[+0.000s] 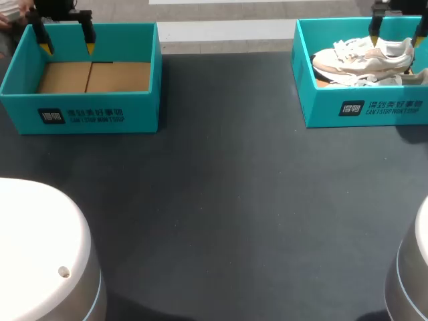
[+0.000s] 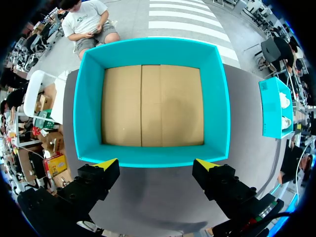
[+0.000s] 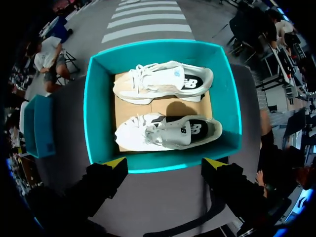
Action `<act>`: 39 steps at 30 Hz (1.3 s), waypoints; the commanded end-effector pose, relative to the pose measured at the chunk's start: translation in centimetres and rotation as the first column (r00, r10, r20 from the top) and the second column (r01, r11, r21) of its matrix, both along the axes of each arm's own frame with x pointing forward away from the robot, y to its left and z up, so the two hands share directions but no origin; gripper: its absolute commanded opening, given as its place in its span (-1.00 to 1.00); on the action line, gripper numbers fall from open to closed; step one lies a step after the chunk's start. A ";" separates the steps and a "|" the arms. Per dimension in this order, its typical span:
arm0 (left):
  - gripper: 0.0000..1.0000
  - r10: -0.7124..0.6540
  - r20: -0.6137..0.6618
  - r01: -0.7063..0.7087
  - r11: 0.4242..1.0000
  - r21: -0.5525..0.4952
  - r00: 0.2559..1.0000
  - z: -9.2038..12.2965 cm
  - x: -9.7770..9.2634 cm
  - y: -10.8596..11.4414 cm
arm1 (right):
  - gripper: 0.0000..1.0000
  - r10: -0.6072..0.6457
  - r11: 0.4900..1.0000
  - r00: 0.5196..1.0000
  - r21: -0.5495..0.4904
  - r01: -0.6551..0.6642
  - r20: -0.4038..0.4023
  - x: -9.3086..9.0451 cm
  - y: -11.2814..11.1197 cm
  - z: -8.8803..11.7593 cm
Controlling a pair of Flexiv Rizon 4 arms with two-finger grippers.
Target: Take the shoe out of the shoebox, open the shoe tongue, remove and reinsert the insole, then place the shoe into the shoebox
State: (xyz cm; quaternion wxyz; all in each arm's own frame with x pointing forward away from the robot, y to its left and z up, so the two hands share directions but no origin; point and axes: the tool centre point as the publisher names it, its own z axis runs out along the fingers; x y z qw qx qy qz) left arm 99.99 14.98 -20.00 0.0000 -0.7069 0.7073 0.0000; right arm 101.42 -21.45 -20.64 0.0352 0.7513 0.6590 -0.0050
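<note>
You'll likely find the shoe light, its upper soft and its sole firmer, so pinch across the heel collar or midfoot, not the loose laces. It's a white-and-cream sneaker with a dark side panel, lying beside its mate in the teal shoebox. Your right gripper hangs spread and empty over that box. The left gripper, also spread, hovers over the empty shoebox.

A dark grey table lies matte and faintly speckled under soft, even light.
</note>
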 end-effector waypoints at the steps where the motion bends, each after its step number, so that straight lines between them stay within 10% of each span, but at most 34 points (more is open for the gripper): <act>1: 1.00 0.000 0.000 0.000 1.000 0.000 1.000 0.0 0.0 0.0 | 1.00 0.020 1.000 0.998 -0.004 -0.020 0.061 -1.3 -3.4 -0.4; 22: 1.00 0.000 0.000 0.000 1.000 0.000 1.000 0.0 0.0 0.0 | 1.00 0.005 0.999 0.999 -0.054 -0.003 0.047 -0.4 -8.9 -9.1; 28: 1.00 0.000 0.000 0.000 1.000 0.000 1.000 0.0 0.0 0.0 | 0.72 0.011 0.998 0.999 -0.068 -0.008 0.035 0.6 -10.4 -10.1; 31: 1.00 0.000 0.000 0.000 1.000 0.000 1.000 0.0 0.0 0.0 | -0.03 0.012 0.997 0.999 -0.073 -0.010 0.030 0.8 -10.7 -10.3; 39: 1.00 0.000 0.000 0.000 1.000 0.000 1.000 0.0 0.0 0.0 | 0.00 -0.016 0.997 1.000 -0.071 0.017 0.022 1.4 -11.2 -12.0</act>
